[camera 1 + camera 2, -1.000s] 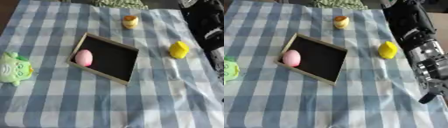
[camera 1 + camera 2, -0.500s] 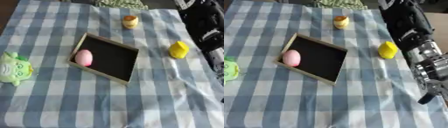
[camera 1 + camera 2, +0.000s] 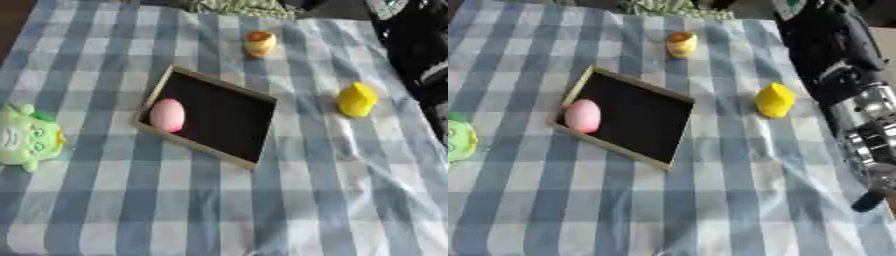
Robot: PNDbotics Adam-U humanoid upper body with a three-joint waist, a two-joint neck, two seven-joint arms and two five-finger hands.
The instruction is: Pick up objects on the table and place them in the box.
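The box [image 3: 259, 97] has a pale wooden rim and a black inside, and lies askew in the middle of the checked cloth. A pink egg-shaped object [image 3: 167, 114] lies inside it at its left end. Right of the box sits a yellow toy [image 3: 774, 100]. A small yellow and orange object [image 3: 260, 43] stands near the far edge. A green plush toy [image 3: 26, 137] lies at the left edge. My right arm [image 3: 833, 55] runs down the right side, and my right hand [image 3: 868, 199] shows only partly at the lower right, well apart from the yellow toy. My left hand is out of sight.
The blue and white checked cloth [image 3: 219, 210] covers the whole table and is wrinkled at the right. A green patterned fabric [image 3: 232, 6] lies beyond the far edge.
My right arm has drifted slightly to the right and down along the table's edge. The objects and the box have not moved.
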